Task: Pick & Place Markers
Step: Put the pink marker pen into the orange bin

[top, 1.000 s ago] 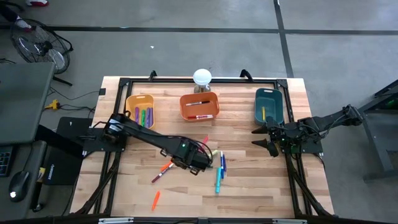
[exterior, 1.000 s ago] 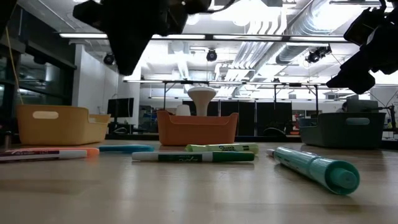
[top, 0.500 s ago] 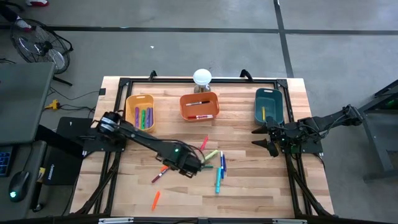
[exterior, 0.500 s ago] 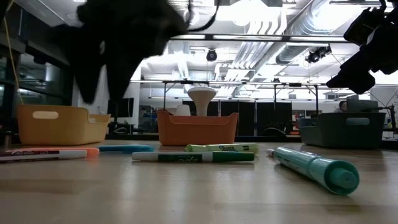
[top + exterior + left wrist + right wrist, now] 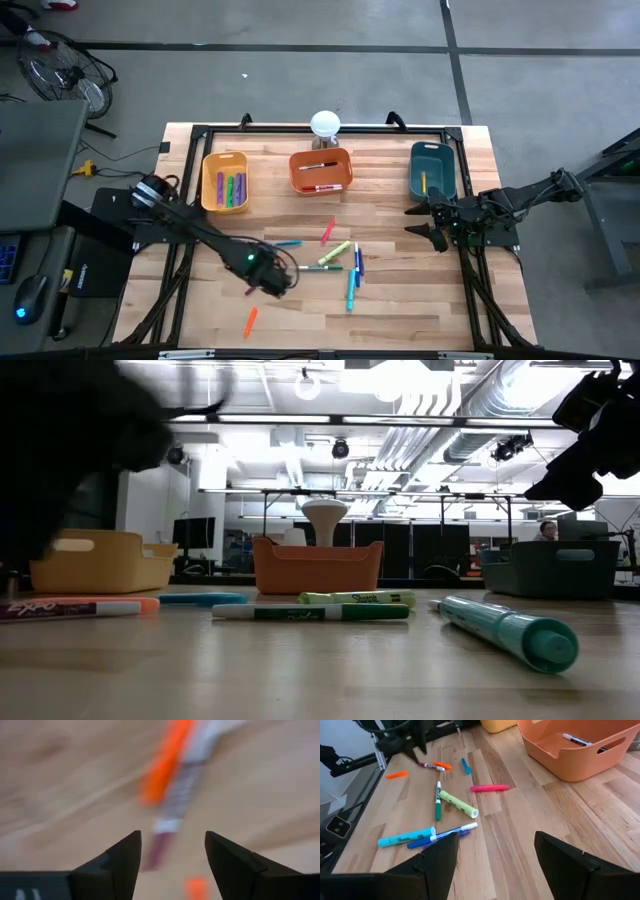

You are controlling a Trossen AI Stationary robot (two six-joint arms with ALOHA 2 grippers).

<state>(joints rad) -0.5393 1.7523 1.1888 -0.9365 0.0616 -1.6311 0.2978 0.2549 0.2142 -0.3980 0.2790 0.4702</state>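
Two arms: left gripper [image 5: 268, 283] hangs low near the table's front-left, fingers apart and empty, over a white marker with a maroon cap [image 5: 182, 770]; right gripper [image 5: 432, 222] waits by the right edge, fingers apart, empty.
Markers: a loose group [image 5: 335, 257] lies mid-table; one orange marker [image 5: 249, 320] sits alone near the front edge; others are already in the yellow bin [image 5: 225, 181], orange bin [image 5: 321, 171] and teal bin [image 5: 433, 168] along the back.
Risk: closing off-centre could flick the slim marker away, or pinch the orange one just beside it too.
Surface: bare wooden planks [image 5: 400, 310], smooth, so markers may roll.
Room: grey concrete floor; ceiling lights and pipes overhead.
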